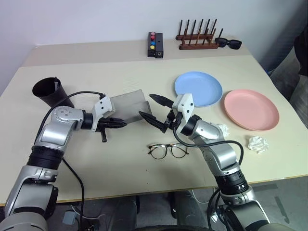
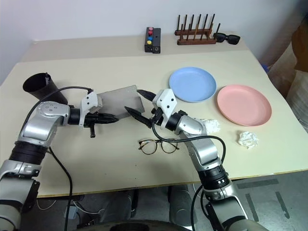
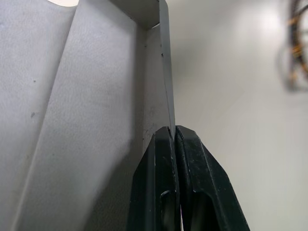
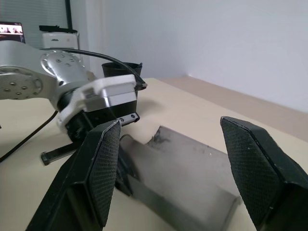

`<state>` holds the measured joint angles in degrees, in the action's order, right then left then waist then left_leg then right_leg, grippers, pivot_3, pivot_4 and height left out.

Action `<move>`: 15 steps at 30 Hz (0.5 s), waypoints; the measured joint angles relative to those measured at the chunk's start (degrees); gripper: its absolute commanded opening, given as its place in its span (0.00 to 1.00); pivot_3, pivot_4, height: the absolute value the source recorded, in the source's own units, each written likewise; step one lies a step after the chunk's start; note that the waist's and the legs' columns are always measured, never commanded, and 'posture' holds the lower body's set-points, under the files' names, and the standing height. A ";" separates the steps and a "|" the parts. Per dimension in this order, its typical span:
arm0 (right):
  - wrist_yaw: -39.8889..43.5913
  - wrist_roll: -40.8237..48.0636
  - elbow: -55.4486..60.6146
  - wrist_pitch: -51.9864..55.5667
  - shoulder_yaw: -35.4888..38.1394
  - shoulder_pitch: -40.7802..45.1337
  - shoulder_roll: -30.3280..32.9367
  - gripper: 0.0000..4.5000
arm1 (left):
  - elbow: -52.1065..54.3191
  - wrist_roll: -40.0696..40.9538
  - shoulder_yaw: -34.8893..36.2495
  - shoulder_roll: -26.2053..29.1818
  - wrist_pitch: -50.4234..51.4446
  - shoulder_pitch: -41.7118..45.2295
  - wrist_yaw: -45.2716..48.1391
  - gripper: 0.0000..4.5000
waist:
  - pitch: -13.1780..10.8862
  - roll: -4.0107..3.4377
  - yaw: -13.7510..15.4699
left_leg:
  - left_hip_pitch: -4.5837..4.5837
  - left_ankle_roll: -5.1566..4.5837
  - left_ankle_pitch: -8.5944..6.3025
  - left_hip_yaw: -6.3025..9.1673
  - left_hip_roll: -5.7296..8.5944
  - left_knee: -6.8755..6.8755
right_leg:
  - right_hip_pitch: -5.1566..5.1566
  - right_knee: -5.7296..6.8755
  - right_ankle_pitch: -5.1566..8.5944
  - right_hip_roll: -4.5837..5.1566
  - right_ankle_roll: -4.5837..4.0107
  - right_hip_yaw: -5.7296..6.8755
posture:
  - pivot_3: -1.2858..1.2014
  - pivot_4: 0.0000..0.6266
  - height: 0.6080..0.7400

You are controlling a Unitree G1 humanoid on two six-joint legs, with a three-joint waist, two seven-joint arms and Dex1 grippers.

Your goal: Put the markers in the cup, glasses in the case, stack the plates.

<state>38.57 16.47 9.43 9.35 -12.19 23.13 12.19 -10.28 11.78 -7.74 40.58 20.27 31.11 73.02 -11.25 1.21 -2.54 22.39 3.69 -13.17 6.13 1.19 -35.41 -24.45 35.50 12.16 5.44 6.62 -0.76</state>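
Case (image 1: 126, 107) sits open mid-table; we see left gripper (image 1: 119, 124) pinched on its edge, right gripper (image 1: 155, 109) fingers spread wide just beside it, glasses (image 1: 167, 150) lying nearer us.

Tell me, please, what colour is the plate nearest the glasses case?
Light blue plate, clearest in the left eye view.

Bright, even indoor light falls from above, leaving soft, short shadows under the arms on the pale tabletop (image 1: 120, 168). Head views are crisp. Up close, the left pincer (image 3: 174, 132) looks slightly soft, with hazy glare behind it.
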 measured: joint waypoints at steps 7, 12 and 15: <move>4.20 0.92 2.87 3.11 0.11 -0.76 5.65 0.75 | 10.49 3.47 -0.15 5.57 2.57 -5.81 5.52 0.01 | -0.01 -0.02 0.21 | 0.00 0.00 0.00 -0.01 -0.01 0.00 | 0.01 -0.03 0.02 0.01 -0.02 0.00 | 0.52 0.24 0.99; 9.12 1.92 4.47 5.71 0.06 -3.19 11.70 0.75 | 11.54 3.20 -1.31 6.05 3.18 -7.47 5.34 0.01 | -0.01 -0.02 0.31 | 0.00 -0.01 0.00 -0.01 -0.01 -0.04 | 0.04 -0.03 0.11 0.00 -0.17 0.00 | 0.52 0.24 0.99; 9.13 1.93 4.47 5.71 0.12 -3.18 11.68 0.75 | 11.54 3.17 -2.36 5.75 3.35 -7.49 4.88 0.01 | -0.01 -0.02 0.01 | -0.02 -0.01 -0.01 -0.01 -0.02 -0.03 | 0.03 0.00 0.10 -0.01 -0.16 0.00 | 0.52 0.24 0.99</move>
<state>47.69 18.40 13.90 15.06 -12.07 19.95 23.87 1.25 14.94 -10.10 46.34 23.62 23.63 77.90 -11.26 1.20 -2.53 22.38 3.68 -13.17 6.12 1.17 -35.44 -24.42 35.50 12.27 5.44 6.46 -0.76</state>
